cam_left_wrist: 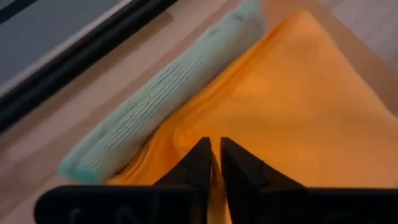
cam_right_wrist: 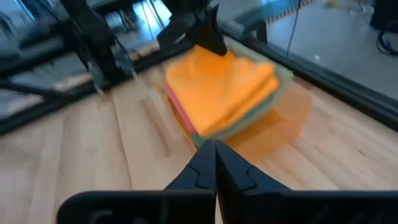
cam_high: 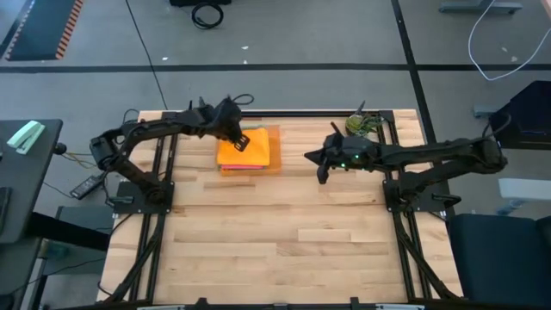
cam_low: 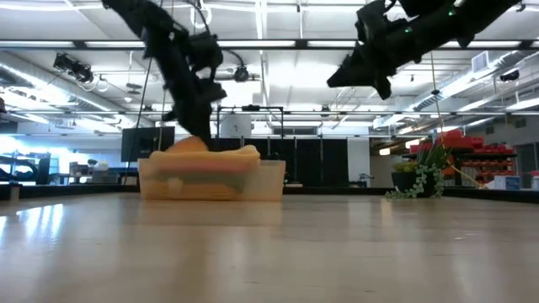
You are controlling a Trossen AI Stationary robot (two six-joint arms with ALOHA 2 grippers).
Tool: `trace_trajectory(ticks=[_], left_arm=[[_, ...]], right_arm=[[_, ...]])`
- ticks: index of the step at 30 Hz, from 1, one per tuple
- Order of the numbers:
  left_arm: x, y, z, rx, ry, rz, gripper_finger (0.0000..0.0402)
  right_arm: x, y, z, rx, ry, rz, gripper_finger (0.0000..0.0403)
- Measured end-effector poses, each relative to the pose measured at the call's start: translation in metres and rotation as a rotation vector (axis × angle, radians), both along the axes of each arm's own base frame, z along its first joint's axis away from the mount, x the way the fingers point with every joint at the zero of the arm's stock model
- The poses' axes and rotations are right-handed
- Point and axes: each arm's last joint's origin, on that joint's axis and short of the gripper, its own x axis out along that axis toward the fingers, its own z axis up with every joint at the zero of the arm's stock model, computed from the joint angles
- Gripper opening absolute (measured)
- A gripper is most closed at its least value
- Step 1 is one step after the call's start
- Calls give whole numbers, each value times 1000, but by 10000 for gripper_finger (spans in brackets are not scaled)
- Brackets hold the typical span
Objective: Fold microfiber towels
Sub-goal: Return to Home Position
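**A:** Start from the near edge. What's there?

**B:** Bare tabletop (cam_high: 275,250). Farther in, right of the middle, the right gripper (cam_right_wrist: 214,148) hangs well above the wood, fingers pressed together on nothing.

**A:** And the towels?

**B:** Beyond that, by the far edge and left of the middle, they lie stacked in the orange bin (cam_low: 269,178). The orange towel (cam_high: 244,151) is on top, a pink towel (cam_right_wrist: 177,111) shows as an edge beneath it, and a green towel (cam_left_wrist: 155,106) is lower. The stack rises above the bin's rim.

**A:** The left gripper?

**B:** The left gripper (cam_left_wrist: 214,144) is right over the orange towel, at or just above it, with the fingers clenched almost tip to tip. I can't tell whether any cloth is caught between them.

**A:** So what's the risk?

**B:** If fabric is snagged, I think pulling away would drag the top fold open or lift the towel out. A sideways exit could also nudge the tall stack askew. A straight rise looks safest to me.

**A:** Anything farther back?

**B:** A small plant (cam_high: 362,125) stands at the far right corner, near the right arm's path.
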Motion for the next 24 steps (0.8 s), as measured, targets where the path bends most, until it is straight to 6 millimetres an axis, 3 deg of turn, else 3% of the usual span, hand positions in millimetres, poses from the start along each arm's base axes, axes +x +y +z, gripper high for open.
trace_trajectory(ticks=[4, 9, 12, 19, 24], left_arm=[[-1, -7, 35, 20, 69, -75, 48], [-25, -18, 52, 71, 114, -65, 35], [-41, -23, 39, 65, 63, -95, 11], [-48, -18, -9, 64, -95, -98, 9], [-51, -13, -22, 42, -65, -92, 10]], right_arm=[[14, -9, -4, -2, -31, -13, 3], [54, -36, -12, 43, -80, 61, 3], [83, -60, -25, 79, -30, 79, 2], [147, -112, -33, 110, -27, 78, 2], [177, -131, -37, 123, 66, 98, 2]])
